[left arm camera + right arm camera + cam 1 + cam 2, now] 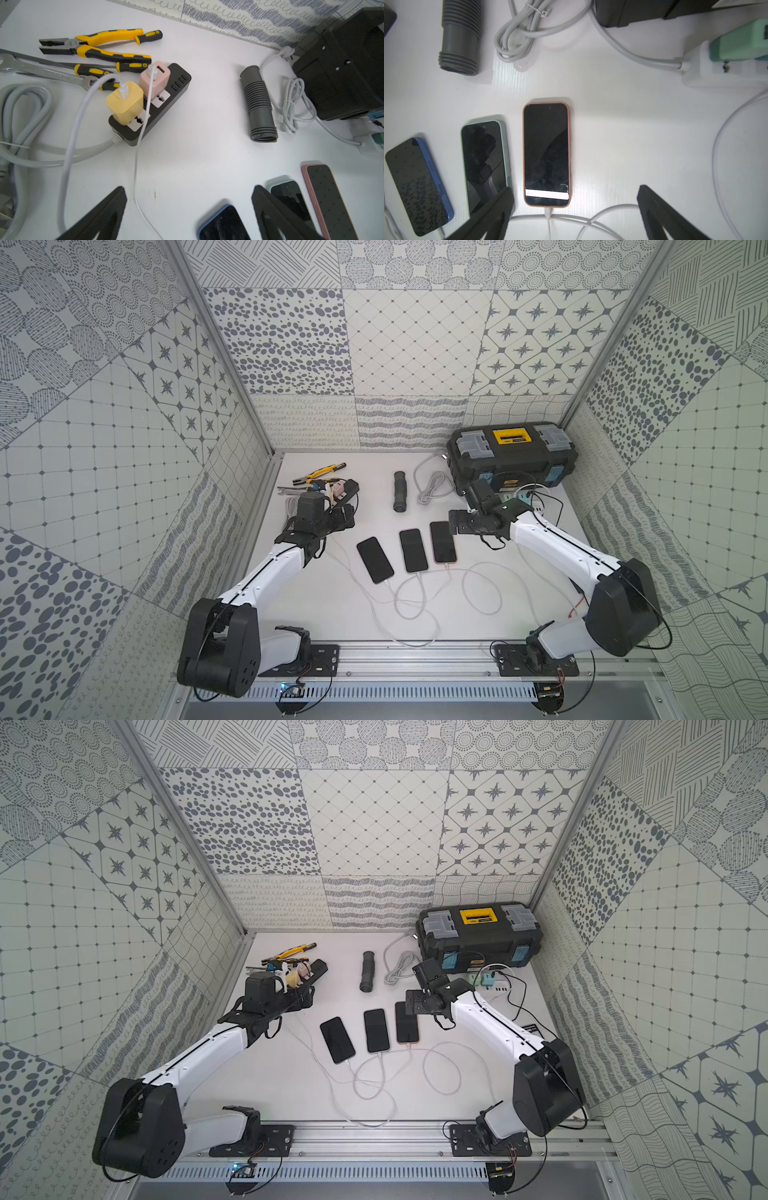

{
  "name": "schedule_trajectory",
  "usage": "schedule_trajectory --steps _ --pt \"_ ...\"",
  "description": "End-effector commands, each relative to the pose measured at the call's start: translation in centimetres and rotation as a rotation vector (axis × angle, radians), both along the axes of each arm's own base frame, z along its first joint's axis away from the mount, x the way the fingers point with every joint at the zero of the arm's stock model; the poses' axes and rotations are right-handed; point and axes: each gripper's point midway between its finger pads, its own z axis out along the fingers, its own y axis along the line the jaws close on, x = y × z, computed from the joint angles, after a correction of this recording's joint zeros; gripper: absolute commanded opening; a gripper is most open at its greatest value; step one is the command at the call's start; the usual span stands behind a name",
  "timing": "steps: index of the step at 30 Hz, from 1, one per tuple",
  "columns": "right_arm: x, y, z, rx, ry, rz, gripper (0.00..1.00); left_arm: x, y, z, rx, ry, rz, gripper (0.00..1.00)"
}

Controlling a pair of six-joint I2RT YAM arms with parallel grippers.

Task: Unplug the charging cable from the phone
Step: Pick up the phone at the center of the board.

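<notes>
Fingers (654,212) of my right arm, spread and empty, hover over the pink phone (546,153) lying lengthwise on the table (633,135), its cable plug (548,214) at the end toward my base; left arm (270,568) is farther.

White surface (207,155), flat, walled on three sides.

Middle: three phones in row, screens up, apart: blue-cased phone (375,560), green-cased phone (413,551), pink-cased phone (443,542). White charging cables (547,214) plugged into near ends, looping over surface.

Behind phones: grey ribbed hose piece (400,491), tied grey cable bundle (432,487) just beside it.

Back right corner: black toolbox (513,456); white power strip (716,72) near it.

Back left: black power strip (128,135), pliers (93,45), wrench (41,70), screwdrivers (128,67), thick grey cord (27,116).
</notes>
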Motion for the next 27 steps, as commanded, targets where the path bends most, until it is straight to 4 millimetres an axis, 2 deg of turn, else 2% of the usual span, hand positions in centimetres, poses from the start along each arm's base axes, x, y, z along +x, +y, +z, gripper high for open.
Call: schedule_trajectory --steps 1,7,14,27 --pt "-0.3 1.4 -1.0 0.021 0.072 -0.023 0.97 -1.1 -1.0 -0.9 -0.081 0.08 -0.008 0.98" --pt "-0.7 3.5 -3.7 -0.014 0.162 0.011 0.97 -1.2 -1.1 -1.4 -0.076 0.087 -0.014 0.98" --pt "-0.7 4.8 -6.2 -0.057 0.211 0.032 0.97 -1.3 -1.0 -1.9 -0.074 0.094 -0.012 0.98" --pt "-0.4 5.0 -10.2 -0.11 0.26 0.032 0.97 -1.4 -0.9 -2.4 -0.072 0.106 -0.006 0.98"
